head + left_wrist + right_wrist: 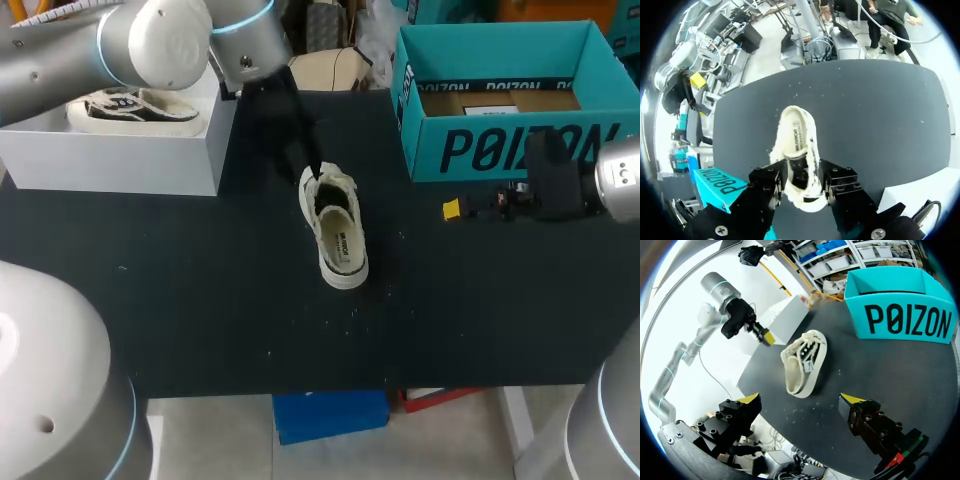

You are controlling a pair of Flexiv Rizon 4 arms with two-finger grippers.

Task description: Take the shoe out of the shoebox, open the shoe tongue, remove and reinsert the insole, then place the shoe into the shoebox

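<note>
A cream low-top shoe (340,240) lies on the black table, its heel toward the front edge and its laced toe end toward the back. My left gripper (312,170) hangs over the toe end. In the left wrist view its black fingers (767,180) stand apart on either side of the shoe (796,135), which shows its printed insole. This gripper (802,175) is open and holds nothing. The teal shoebox (520,150) stands open at the back right. In front of it my right gripper (452,209) is wide open and empty, facing the shoe (802,365) across bare table.
A white box (120,155) at the back left holds another shoe (130,108). The table's front edge (330,385) runs below the cream shoe. Something blue (330,415) sits on the floor beyond it.
</note>
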